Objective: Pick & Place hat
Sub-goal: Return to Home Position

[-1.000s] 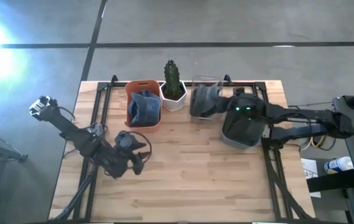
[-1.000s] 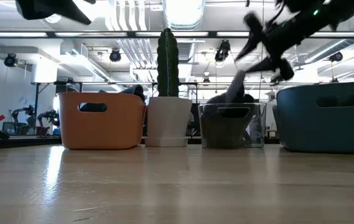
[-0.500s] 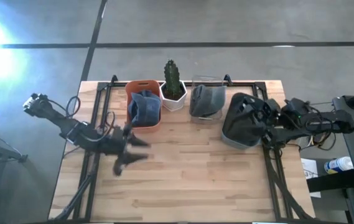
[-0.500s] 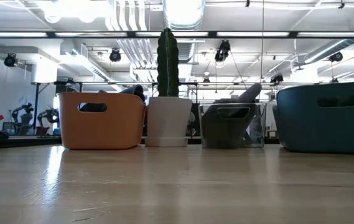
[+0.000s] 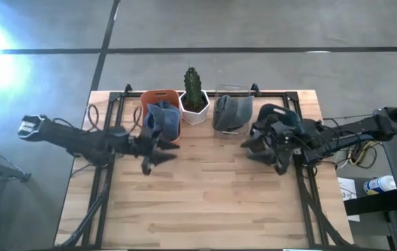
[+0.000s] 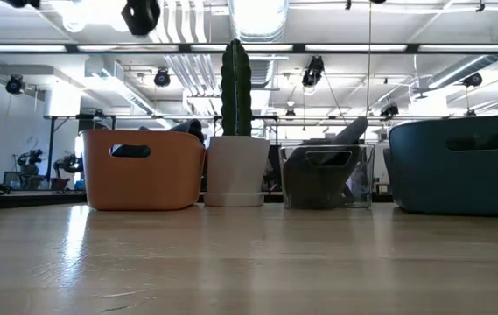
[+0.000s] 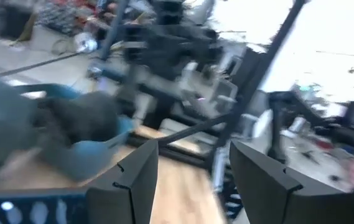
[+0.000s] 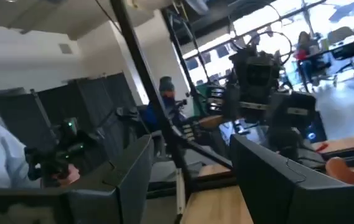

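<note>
A grey hat (image 5: 231, 111) sits in a clear container (image 6: 327, 177) at the table's far edge, its top leaning on the container's rim. A blue-grey hat (image 5: 162, 120) lies in an orange basket (image 5: 158, 94). My left gripper (image 5: 158, 152) hovers above the table, just near-side of the orange basket, open and empty; its fingers also show in the left wrist view (image 7: 193, 146). My right gripper (image 5: 254, 143) is above the left near side of a dark teal bin (image 5: 283, 113), open and empty, as the right wrist view (image 8: 191, 140) shows.
A cactus in a white pot (image 5: 194, 97) stands between the orange basket and the clear container. A black frame (image 5: 114, 104) runs along the table's sides. Bare wood (image 5: 205, 202) fills the near half of the table.
My right gripper has drawn back from above the clear container toward the table's right, then come over the teal bin. The grey hat stays in the container and has slumped against its rim. My left gripper has gone toward the far edge, up to the orange basket.
</note>
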